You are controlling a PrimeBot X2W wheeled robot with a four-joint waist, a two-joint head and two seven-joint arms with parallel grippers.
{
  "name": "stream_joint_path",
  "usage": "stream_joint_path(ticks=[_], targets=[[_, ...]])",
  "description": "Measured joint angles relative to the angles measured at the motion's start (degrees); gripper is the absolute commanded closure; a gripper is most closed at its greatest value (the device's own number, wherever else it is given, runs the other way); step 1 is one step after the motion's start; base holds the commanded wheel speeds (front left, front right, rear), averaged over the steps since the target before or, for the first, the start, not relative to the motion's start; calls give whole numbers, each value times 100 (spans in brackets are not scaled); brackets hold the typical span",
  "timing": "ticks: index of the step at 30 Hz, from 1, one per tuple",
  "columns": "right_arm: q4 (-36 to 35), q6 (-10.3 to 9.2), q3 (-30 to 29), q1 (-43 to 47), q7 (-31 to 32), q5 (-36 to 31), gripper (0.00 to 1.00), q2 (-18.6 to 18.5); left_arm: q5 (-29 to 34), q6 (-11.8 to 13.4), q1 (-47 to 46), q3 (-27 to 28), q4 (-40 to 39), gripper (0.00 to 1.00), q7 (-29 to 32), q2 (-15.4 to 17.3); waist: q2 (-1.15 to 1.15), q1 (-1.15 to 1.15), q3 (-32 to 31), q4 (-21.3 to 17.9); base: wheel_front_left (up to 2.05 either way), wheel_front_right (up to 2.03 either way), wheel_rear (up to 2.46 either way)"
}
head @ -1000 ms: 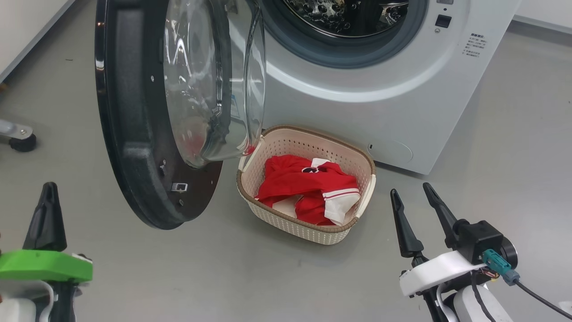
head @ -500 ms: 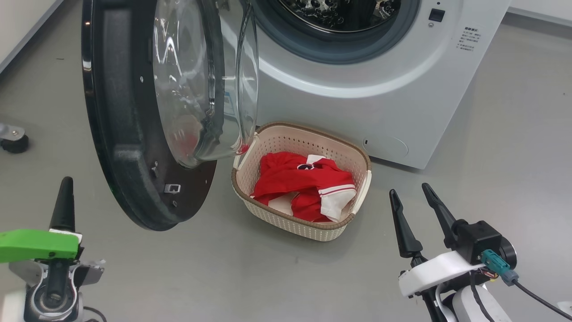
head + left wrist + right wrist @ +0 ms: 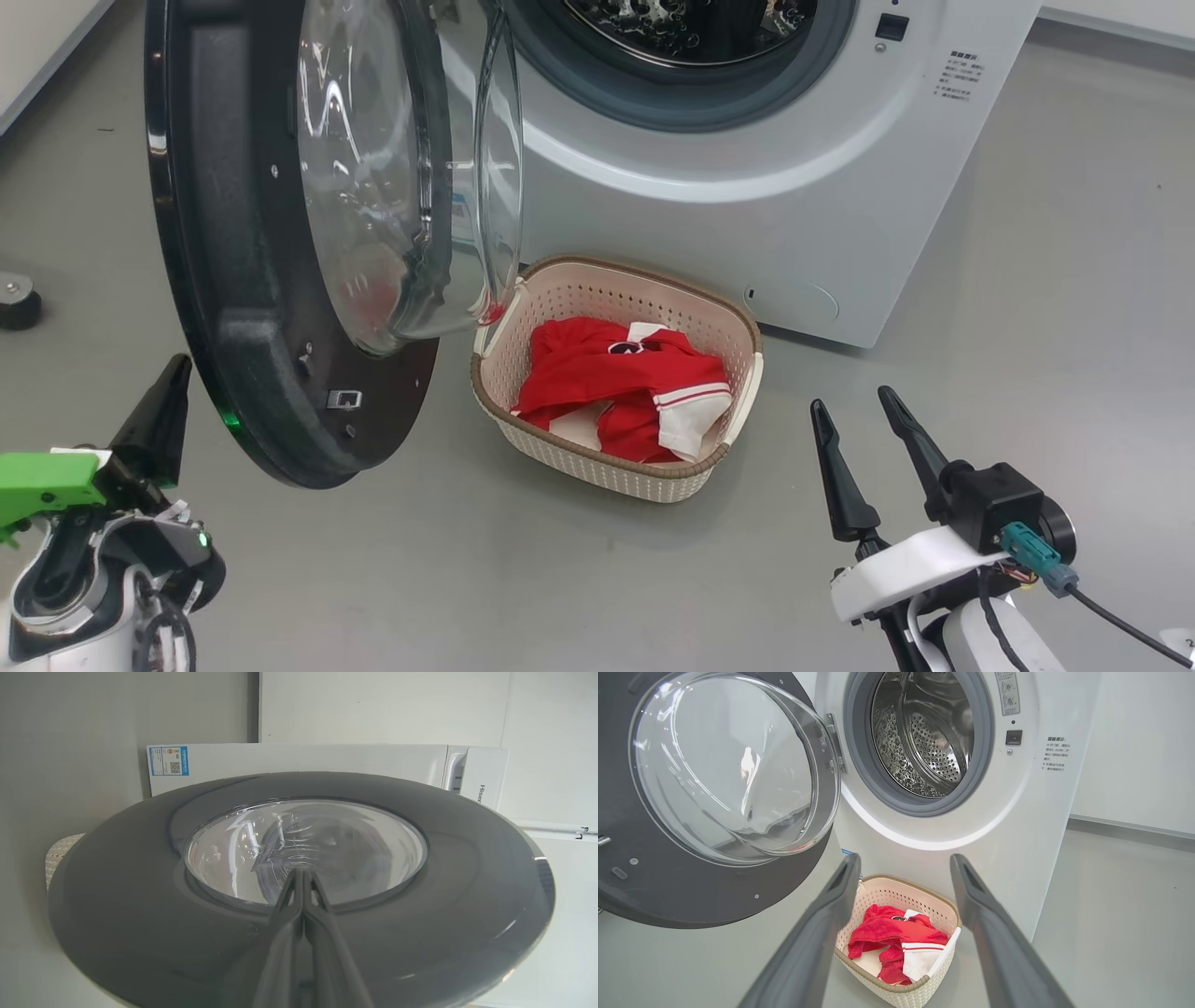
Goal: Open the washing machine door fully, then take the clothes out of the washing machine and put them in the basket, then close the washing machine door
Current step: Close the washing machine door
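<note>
Washing machine door [image 3: 233, 280] swung wide on the left side of the head view, black inner face and clear bulging window turned toward the camera, lower rim hanging above the grey floor [image 3: 560, 579]. Behind it the white washing machine [image 3: 728, 215], drum mouth uncovered; in the right wrist view, a speckled metal drum [image 3: 924, 732] inside a grey rubber ring [image 3: 987, 746]. Basket [image 3: 607, 471] on the floor just in front of the machine, one corner just beside and below the bulge of the door window. Clothes [image 3: 616, 383] bunched inside the basket, red with white striped trim, lying below the brown rim. Left pincer [image 3: 173, 373] low at the left, fingers pressed together with nothing between them, tip just beside the outer edge of the door; contact impossible to judge. In the left wrist view, the same closed left pincer [image 3: 301, 870] aimed at the door's glossy outer face, tips over the lower part of the round window, a blue sticker [image 3: 169, 760] on the machine beyond. Right pincer [image 3: 852, 399] at the lower right, apart from the basket, fingers spread wide around nothing, pointing toward the machine; in the right wrist view, basket and clothes framed between the two fingers of that pincer [image 3: 904, 858].
</note>
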Motion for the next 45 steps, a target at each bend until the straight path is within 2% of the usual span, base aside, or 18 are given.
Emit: stream_joint_path(ticks=[5,11,26,45], targets=[[24,0,13,1,0,0,0,1,-274,299,-11,46,13,100,360,21,0,0,-32,-27,0,0,0],[34,0,33,1,0,0,0,1,-544,385,-12,42,-4,100,736,29,0,0,-74,-39,0,0,0],[48,0,107,0,0,0,0,3,-722,443,17,-129,-333,100,1338,86,0,0,-79,-111,0,0,0],[86,0,172,-55,0,131,0,1,-947,499,375,-650,-762,100,1656,78,0,0,-45,-776,0,0,0]])
